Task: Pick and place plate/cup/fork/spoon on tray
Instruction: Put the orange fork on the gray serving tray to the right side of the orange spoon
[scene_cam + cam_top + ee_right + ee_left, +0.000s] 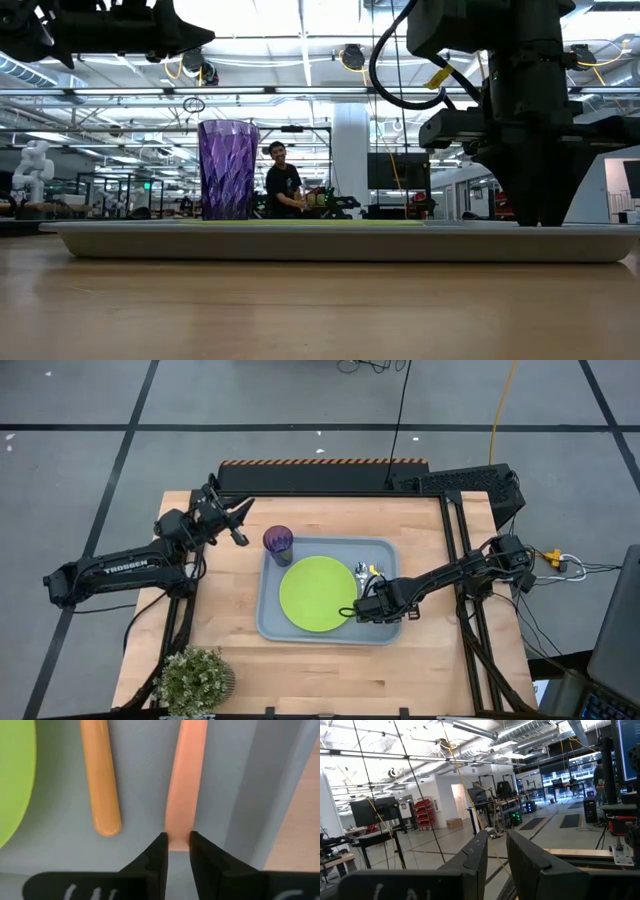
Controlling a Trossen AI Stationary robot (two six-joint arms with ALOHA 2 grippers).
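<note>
The grey-blue tray [330, 636] holds the lime-green plate [318, 593] and, at its far left corner, the upright purple cup [278, 543]. Two orange-handled utensils lie side by side on the tray's right strip, their silver heads [368, 570] toward the far edge. Which is the fork and which the spoon I cannot tell. My right gripper [178, 845] stands over their near ends, shut on the handle [184, 790] closer to the tray's right rim. The other handle [100, 780] lies free between it and the plate. My left gripper [496, 842] is raised over the table's far left, slightly open, with nothing in it. My right gripper pinches the free end of the orange handle [179, 838] between its two fingertips, one on each long side. The fingers come from above, pointing down, and lie across the handle. The handle stays level along the tray floor; whether it is lifted clear I cannot tell.
A small potted plant [195, 678] stands at the table's near left corner. Bare wood lies left of and in front of the tray. Black frame rails run along the table's far and right edges [455, 550]. A person is in the room beyond the table [283, 180].
</note>
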